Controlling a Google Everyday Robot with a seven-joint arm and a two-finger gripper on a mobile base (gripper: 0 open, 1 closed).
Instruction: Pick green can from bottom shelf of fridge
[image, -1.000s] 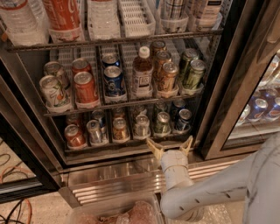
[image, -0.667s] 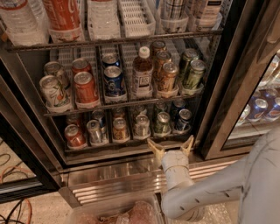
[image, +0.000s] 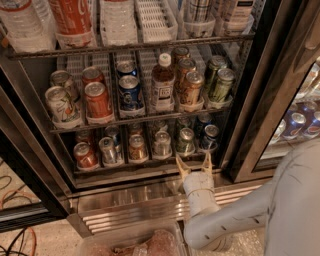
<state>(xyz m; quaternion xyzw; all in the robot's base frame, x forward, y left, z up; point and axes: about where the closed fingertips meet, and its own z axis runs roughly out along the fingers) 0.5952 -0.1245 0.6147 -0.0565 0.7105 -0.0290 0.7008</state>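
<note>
Gripper (image: 193, 162) is wide open, both fingers (image: 179, 164) spread in a V and holding nothing. It sits right at the front lip of the bottom shelf (image: 125, 169), fingers pointing into the fridge (image: 250, 100).

My arm (image: 220, 220) comes in from the lower right, bends low near the floor, and the wrist (image: 199, 192) rises steeply to the shelf edge, crossing the ribbed steel base (image: 125, 207).

Green can (image: 185, 141) stands upright in its lane on the bottom shelf, just beyond my fingertips and a touch left of centre between them, not touching. Dark blue can (image: 210, 137) is just right of it, silver can (image: 161, 143) just left, then an orange can (image: 137, 147), another silver one (image: 107, 150) and a red can (image: 85, 155) on the far left.

One rack (image: 135, 121) up: a bottle (image: 162, 82) in the middle, tall olive cans (image: 220, 84) to the right, a blue can (image: 129, 93) and a red one (image: 97, 100) to the left.

Right of the black frame, a glass door (image: 280, 115) shows more blue cans (image: 295, 125) behind it. Down near me, a clear tub (image: 100, 240) with something pinkish inside; cables (image: 17, 237) lie on the speckled floor (image: 50, 235) at left.
</note>
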